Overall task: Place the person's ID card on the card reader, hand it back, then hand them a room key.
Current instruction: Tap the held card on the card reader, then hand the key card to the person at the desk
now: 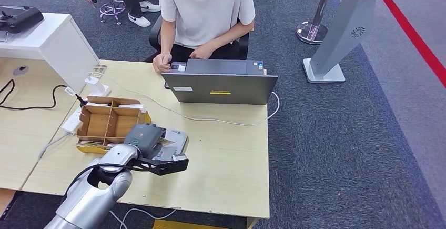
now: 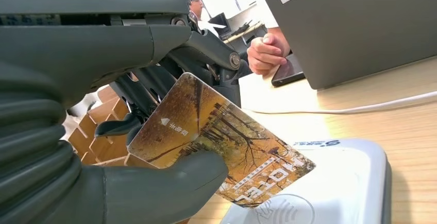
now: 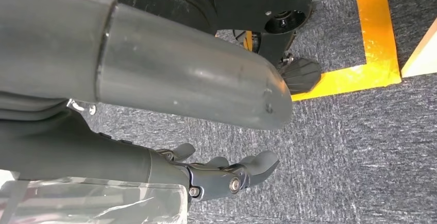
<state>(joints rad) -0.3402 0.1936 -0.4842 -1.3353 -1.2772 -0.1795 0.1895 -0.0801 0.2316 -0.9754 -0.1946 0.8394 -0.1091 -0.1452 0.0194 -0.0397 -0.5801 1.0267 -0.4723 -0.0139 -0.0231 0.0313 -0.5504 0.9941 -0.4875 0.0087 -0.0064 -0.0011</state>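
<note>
Three cams: one high overview, two wrist close-ups.
Head view is looking forward and down from high up, taking in the whole surface (image 1: 231,150), laptop (image 1: 221,81) and seated person (image 1: 205,8). Left wrist view is sitting low, very near behind the left hand (image 2: 77,105), facing across the surface toward that same laptop (image 2: 360,23) and the card reader (image 2: 335,183), both shared with head view. Right wrist view is pointing down at grey carpet (image 3: 360,147), close behind the right hand (image 3: 221,175).
</note>
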